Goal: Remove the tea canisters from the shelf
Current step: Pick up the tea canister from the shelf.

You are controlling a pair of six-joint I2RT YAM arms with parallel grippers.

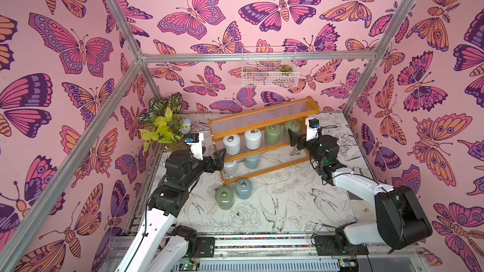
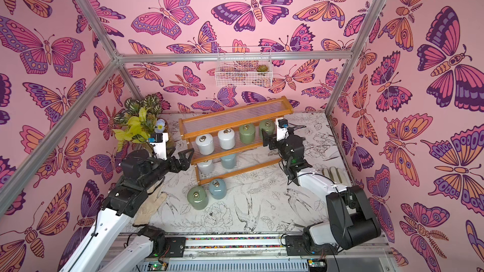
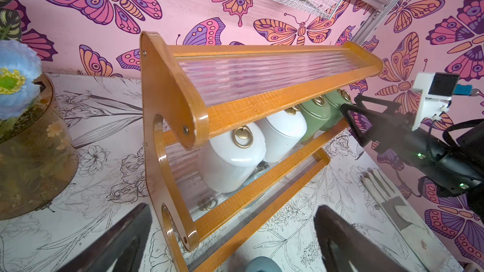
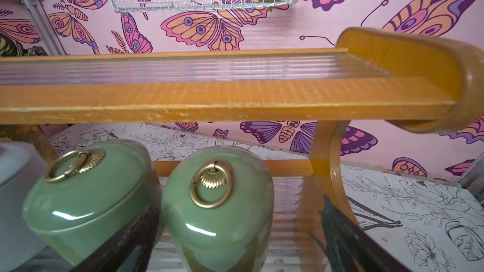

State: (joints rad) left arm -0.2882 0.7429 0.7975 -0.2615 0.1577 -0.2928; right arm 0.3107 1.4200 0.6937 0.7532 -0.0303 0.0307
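**Dial convention:** a top view is being read as a clock face, with the robot's bases at 6 o'clock.

**Scene.** The three-tier stepped shelf (image 1: pixel 262 115) of orange wood and clear ribbed plastic is standing at 12 o'clock on the white table (image 1: pixel 288 200) printed with black line drawings.
- **On the shelf:** six glossy ceramic tea canisters are sitting on it.
  - Middle tier, from 9 to 3 o'clock: outer white canister (image 1: pixel 231 144), inner white canister (image 1: pixel 252 139), inner sage-green canister (image 1: pixel 272 134), end sage-green canister (image 1: pixel 292 126).
  - Lower tier: low white canister (image 1: pixel 230 166) and low light-blue canister (image 1: pixel 252 161).
- **Off the shelf:** the freed sage-green canister (image 1: pixel 224 198) and the freed light-blue canister (image 1: pixel 243 189) are standing upright on the table. They are just beside each other, off the shelf's 7 o'clock corner.

**Grippers.** The right gripper (image 1: pixel 295 139) is reaching in at the shelf's 3 o'clock end with its jaws apart. In the right wrist view they are straddling the end sage-green canister. Whether either finger is touching the glaze cannot be told. The left gripper (image 1: pixel 220 158) is hovering at the 9 o'clock end, jaws apart and holding nothing.

**Step in hand (judged).** The third removal seems to be under way, at the point just before grasping.

**Next move (judged).**
- Closing squarely on the canister's body.
- Lifting only enough to clear the front rail while staying under the top tier.
- Withdrawing toward 5 o'clock without nudging the neighbouring canister.
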